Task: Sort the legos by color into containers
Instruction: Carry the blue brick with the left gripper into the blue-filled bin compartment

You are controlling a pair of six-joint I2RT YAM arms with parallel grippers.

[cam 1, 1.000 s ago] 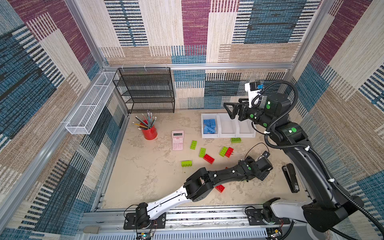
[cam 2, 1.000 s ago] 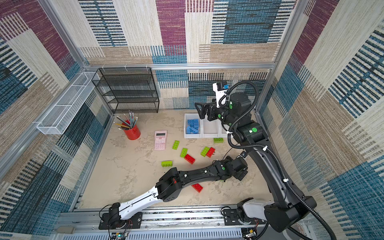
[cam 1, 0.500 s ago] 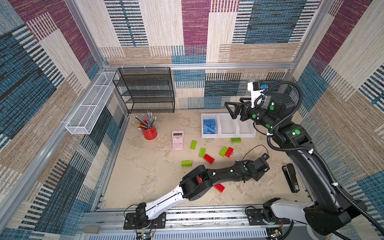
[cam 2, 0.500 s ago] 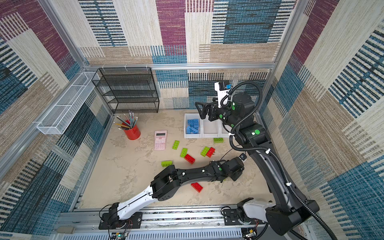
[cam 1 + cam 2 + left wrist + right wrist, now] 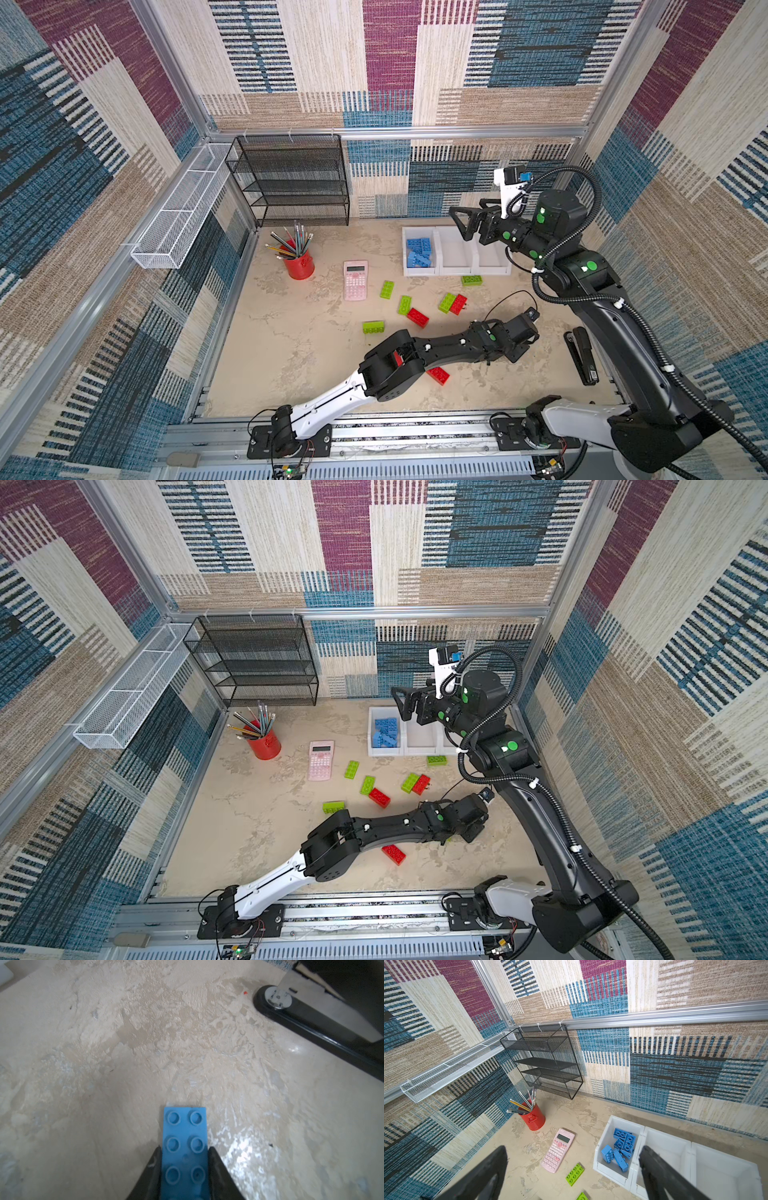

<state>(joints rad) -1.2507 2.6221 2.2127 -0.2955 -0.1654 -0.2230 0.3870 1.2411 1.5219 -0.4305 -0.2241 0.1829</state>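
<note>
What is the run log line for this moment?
left gripper: shut on blue lego | right gripper: open, raised near containers | table: green legos, red legos loose

Nothing in these views can be read: no text, brand or number. The pink calculator, on the table ahead of the right gripper, has a display and rows of keys, all too small to read. The black stapler, near the left gripper, has a small pale label, also illegible.
</note>
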